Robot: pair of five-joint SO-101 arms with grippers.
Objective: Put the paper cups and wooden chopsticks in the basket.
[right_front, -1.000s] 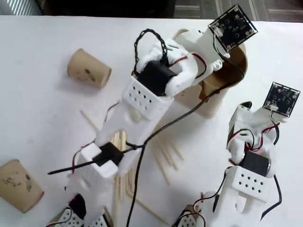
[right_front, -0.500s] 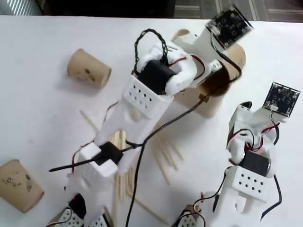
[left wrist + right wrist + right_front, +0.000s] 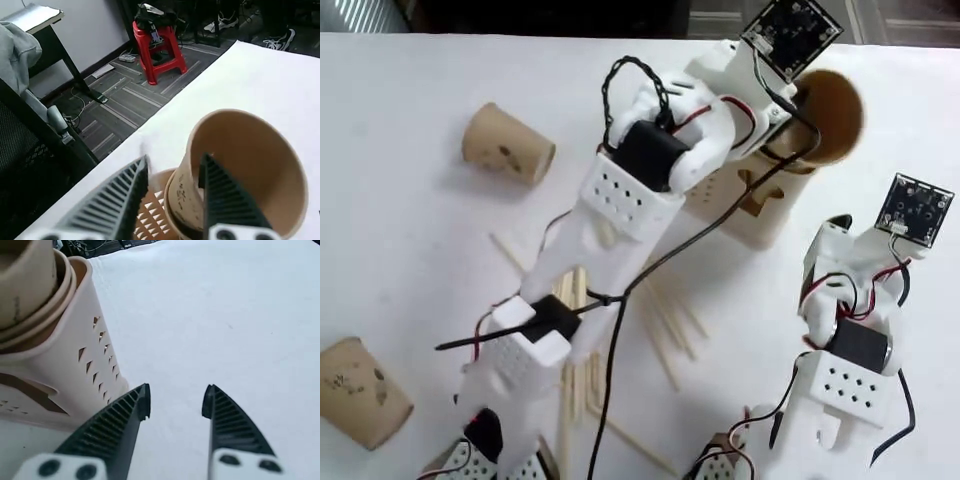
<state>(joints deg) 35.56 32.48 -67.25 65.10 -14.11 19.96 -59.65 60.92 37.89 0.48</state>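
Our left gripper [image 3: 175,167] sits at the basket [image 3: 760,225] with its jaws spread. One finger is outside the paper cup [image 3: 250,165] and the other is on the inner side of the cup's wall. A gap shows between the outer finger and the wall, so we judge the cup is not pinched. From this angle the inner finger may be brushing the wall. The cup stands mouth-up in the basket, tipped a little toward the far side of the table [image 3: 420,240].

That straddled wall decides the next move. The way out is up along the cup's own axis, because a sideways pull would catch the rim and tip the cup out of the basket.

Our right gripper [image 3: 175,400] hangs open over bare table just beside the basket wall, holding nothing.

Two more cups lie on their sides. One [image 3: 507,147] is on the far left and one [image 3: 360,393] is at the near left corner. Both are well apart from the basket and on the left arm's side, so we judge that arm the nearer for them.

The wooden chopsticks [image 3: 665,335] lie scattered flat between the two arm bases, partly under the left arm. Most run from the near edge toward the basket, so a gripper would need to close across that line.
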